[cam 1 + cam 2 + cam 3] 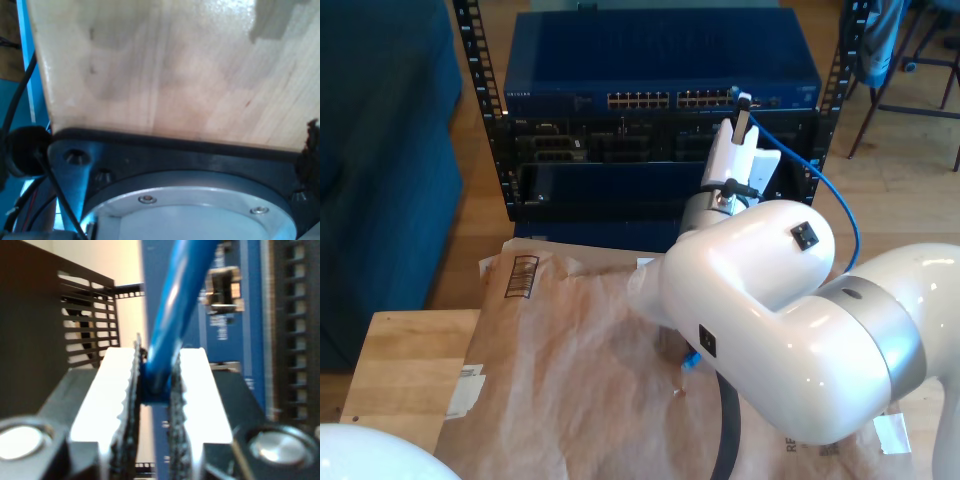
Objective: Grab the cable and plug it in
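Observation:
The blue cable runs up from between the toothed pads of my second gripper, which is shut on it close to its plug end. In the exterior view my second gripper is at the right end of the port row on the blue network switch. Whether the plug sits in a port I cannot tell. From there the cable loops down on the exterior view's right behind the white arm. A small blue bit lies on the paper under that arm.
Black rack units sit below the switch between perforated rails. Crumpled brown paper covers the wooden table. The first wrist view looks at a wood surface, a metal arm base and a black cable.

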Controlling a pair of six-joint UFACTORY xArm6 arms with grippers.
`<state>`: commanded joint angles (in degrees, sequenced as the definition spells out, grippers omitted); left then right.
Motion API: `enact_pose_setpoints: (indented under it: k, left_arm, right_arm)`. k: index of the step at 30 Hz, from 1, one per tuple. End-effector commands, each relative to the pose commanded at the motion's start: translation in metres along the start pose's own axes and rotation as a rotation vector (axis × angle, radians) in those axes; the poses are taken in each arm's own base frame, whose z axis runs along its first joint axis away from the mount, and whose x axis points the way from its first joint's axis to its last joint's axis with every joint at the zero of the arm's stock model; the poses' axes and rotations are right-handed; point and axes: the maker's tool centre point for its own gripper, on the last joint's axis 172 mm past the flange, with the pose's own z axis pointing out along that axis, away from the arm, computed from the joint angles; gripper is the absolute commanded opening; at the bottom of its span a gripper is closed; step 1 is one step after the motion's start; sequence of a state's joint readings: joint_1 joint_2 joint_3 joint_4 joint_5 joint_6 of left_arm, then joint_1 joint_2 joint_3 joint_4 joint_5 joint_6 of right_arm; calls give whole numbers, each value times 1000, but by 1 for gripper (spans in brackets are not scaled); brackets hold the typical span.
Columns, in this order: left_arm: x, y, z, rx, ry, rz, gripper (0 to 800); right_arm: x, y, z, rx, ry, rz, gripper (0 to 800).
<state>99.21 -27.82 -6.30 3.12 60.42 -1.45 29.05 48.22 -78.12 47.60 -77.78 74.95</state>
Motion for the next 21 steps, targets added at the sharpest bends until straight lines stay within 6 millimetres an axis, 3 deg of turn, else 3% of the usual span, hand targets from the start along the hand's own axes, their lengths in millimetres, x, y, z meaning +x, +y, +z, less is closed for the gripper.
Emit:
enact_pose_setpoints:
  k: [9,21]
  left_arm:
    - [0,0,0,0,0,0,800]
    - [0,0,0,0,0,0,800]
  right_arm:
    - [-3,-10,3,16,1,23,0]
    - [-5,-8,2,14,-3,21,0]
